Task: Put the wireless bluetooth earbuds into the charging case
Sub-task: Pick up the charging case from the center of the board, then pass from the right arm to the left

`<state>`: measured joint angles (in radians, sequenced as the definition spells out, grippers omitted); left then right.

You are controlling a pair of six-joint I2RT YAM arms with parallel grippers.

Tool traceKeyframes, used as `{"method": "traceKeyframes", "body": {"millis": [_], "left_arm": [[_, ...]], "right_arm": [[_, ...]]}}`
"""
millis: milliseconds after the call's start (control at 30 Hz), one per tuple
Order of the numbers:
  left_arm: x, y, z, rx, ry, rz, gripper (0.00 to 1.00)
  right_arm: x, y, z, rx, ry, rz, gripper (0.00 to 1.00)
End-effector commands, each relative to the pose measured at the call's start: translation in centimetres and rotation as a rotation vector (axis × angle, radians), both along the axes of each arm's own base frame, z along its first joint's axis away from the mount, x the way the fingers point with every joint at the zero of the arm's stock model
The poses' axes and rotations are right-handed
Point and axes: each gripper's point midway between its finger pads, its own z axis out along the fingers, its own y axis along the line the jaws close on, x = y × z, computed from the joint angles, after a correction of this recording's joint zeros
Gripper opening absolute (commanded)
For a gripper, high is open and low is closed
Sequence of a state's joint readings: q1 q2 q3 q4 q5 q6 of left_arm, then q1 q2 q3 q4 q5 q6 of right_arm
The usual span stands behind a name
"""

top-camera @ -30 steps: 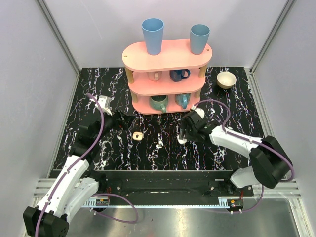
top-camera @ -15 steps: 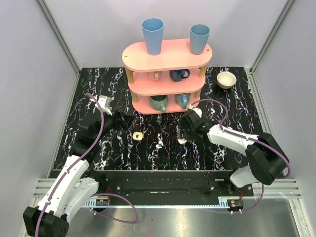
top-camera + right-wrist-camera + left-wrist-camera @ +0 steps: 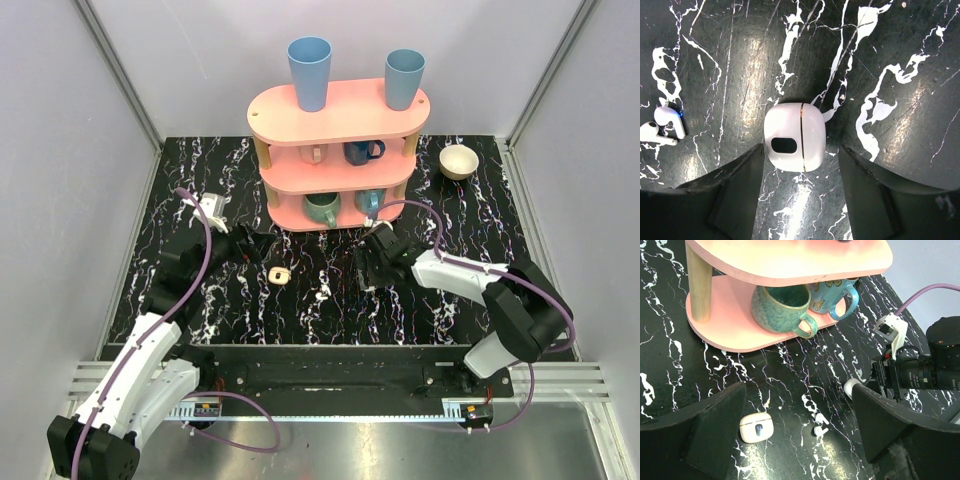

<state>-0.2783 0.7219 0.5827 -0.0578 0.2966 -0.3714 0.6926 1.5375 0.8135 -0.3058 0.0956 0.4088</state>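
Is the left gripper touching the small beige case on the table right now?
Apart. The top view shows the left gripper stopped short of the beige case, with a strip of black table between them.

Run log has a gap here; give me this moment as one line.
right gripper: open, straddling closed white case | left gripper: open, empty | earbuds: both on table, outside case

Before you: a black table (image 3: 200,170) veined in white, enclosed by plain pale grey walls (image 3: 60,150) joined by aluminium corner posts (image 3: 118,70). A pink three-tier shelf (image 3: 340,112) on wooden pillars (image 3: 700,285) stands at the table's far middle. Soft glare marks the table surface in the right wrist view.
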Motion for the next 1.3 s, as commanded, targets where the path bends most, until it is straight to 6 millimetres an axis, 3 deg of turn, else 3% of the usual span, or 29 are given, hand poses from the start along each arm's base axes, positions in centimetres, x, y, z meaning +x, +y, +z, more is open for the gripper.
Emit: {"method": "traceKeyframes", "body": {"millis": [0, 400, 633, 733, 833, 867, 933, 967, 1133, 1267], "left_arm": [[0.0, -0.5, 2.8, -0.035, -0.078, -0.029, 0.99], [0.0, -0.7, 3.1, -0.066, -0.064, -0.034, 0.99], [0.0, -1.3, 4.0, -0.108, -0.061, -0.056, 0.99], [-0.5, -2.1, 4.4, -0.132, -0.051, -0.101, 0.99], [-1.3, -3.0, 4.3, -0.133, -0.041, -0.176, 0.99], [-1.4, -3.4, 4.0, -0.127, -0.019, -0.209, 0.99], [-1.6, -3.9, 3.7, -0.127, 0.001, -0.246, 0.99], [-2.0, -4.4, 3.9, -0.133, 0.000, -0.287, 0.99], [-3.3, -5.6, 5.4, -0.163, -0.031, -0.404, 0.99], [-4.3, -6.6, 6.4, -0.171, -0.024, -0.499, 0.99]], "right_arm": [[1.6, 0.9, 0.9, -0.015, -0.066, 0.050, 0.67], [1.3, 0.4, 0.1, -0.056, -0.064, 0.058, 0.58], [1.1, 0.7, 0.4, -0.045, -0.069, 0.081, 0.42], [0.9, 1.9, 2.1, 0.017, -0.130, 0.160, 0.36], [1.0, 2.8, 5.8, 0.095, -0.244, 0.244, 0.32], [0.7, 3.3, 8.1, 0.144, -0.296, 0.281, 0.31], [-0.4, 4.5, 10.4, 0.217, -0.334, 0.390, 0.30], [-0.7, 4.6, 12.8, 0.253, -0.393, 0.427, 0.29], [-3.6, 5.7, 19.8, 0.392, -0.526, 0.612, 0.30], [-4.3, 6.0, 21.4, 0.366, -0.530, 0.710, 0.29]]}}
